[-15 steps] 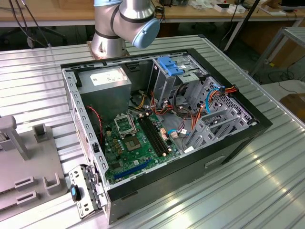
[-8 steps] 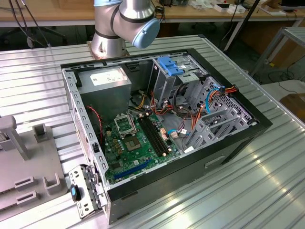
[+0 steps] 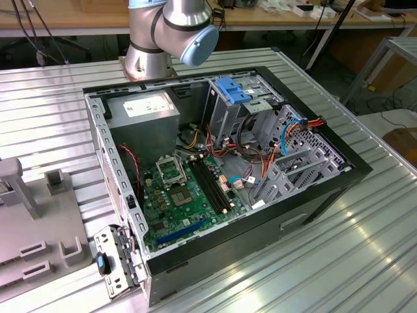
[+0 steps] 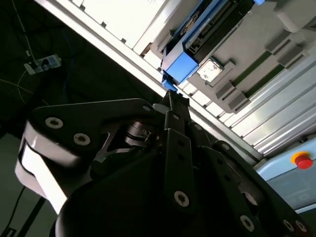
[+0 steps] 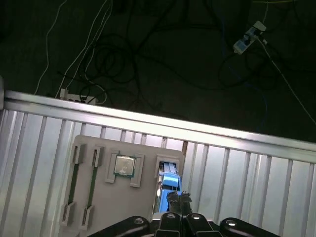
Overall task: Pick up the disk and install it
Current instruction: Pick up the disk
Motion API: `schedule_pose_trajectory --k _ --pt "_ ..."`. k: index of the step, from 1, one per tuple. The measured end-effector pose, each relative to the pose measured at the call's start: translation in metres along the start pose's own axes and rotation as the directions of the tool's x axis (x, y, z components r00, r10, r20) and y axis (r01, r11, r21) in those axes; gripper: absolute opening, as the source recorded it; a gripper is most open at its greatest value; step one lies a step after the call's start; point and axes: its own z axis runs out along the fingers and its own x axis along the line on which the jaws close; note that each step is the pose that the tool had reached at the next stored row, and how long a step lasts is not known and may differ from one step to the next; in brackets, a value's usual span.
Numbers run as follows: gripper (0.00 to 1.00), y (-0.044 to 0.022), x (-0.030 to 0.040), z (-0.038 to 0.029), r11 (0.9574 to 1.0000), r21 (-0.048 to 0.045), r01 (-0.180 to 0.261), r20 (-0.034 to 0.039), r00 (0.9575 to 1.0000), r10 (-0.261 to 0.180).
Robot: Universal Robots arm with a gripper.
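Pincer (image 5: pixel 178 196) by disk (image 5: pixel 169 180), both wrist views

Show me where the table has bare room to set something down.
Bare table along the near side of the computer case, toward the exterior view's right; another patch between the grey tray and the robot base. Crowded: cables inside the case.

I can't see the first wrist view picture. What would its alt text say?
The gripper, jaws shut, hangs right at the blue-framed disk, which stands on edge in a grey tray on a ribbed metal table. The tray also holds a square chip and two long sticks; past the table lies a dark floor with cables.
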Motion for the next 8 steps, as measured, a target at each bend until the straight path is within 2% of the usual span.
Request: schedule_pose_trajectory --k 1,4,5,6,7,8 --pt "0.11 0.0001 0.0000 0.0000 1.0000 0.0039 0.000 -0.0094 1.0000 0.001" --pt "0.30 0.0000 0.0000 0.0002 0.9997 0.0257 -0.002 -0.0255 0.9997 0.003" --pt "0.36 0.0000 0.0000 0.0003 0.9993 0.0359 -0.004 -0.0335 0.9994 0.005" --pt "0.36 0.0000 0.0000 0.0003 0.9991 0.0416 -0.005 -0.0388 0.9992 0.007" --pt "0.48 -0.0001 -0.0001 0.0007 0.9988 0.0490 -0.006 -0.0444 0.9990 0.008" --pt "0.54 -0.0002 -0.0001 0.0015 0.9984 0.0566 -0.009 -0.0480 0.9988 0.012"
